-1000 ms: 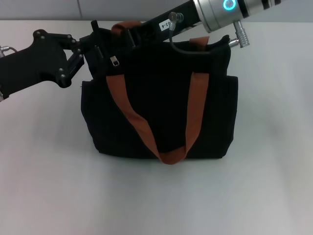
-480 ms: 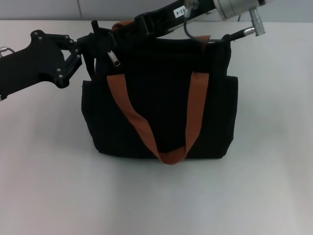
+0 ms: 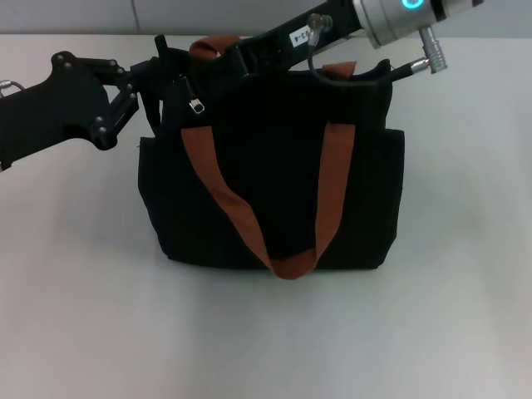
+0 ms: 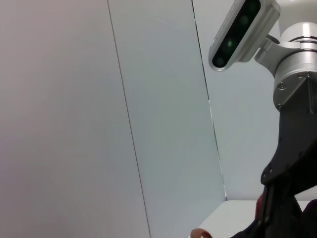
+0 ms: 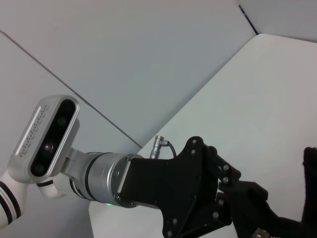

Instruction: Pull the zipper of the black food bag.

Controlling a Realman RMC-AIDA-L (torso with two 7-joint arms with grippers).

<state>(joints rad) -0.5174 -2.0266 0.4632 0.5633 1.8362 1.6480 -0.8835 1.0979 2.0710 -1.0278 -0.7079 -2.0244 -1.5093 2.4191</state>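
The black food bag [image 3: 274,183] stands upright in the middle of the white table, one rust-orange handle [image 3: 291,264] hanging down the front. The silver zipper [image 3: 197,105] pull hangs at the top left of the bag's front. My left gripper [image 3: 164,73] is at the bag's top left corner and looks closed on the fabric there; it also shows in the right wrist view [image 5: 237,198]. My right gripper [image 3: 218,60] reaches in from the upper right along the bag's top edge, just above and right of the pull. Its tips are lost against the black bag.
The white table [image 3: 83,316] runs around the bag on all sides, with a grey wall behind it. The right arm's silver forearm [image 3: 399,17] and cable connector [image 3: 428,54] hang over the bag's top right. A bit of orange strap [image 4: 200,233] shows in the left wrist view.
The right arm rose and swung a little, then came partly back down. The zipper pull tilted briefly and hangs at about the same spot. The left arm and bag have stayed put.
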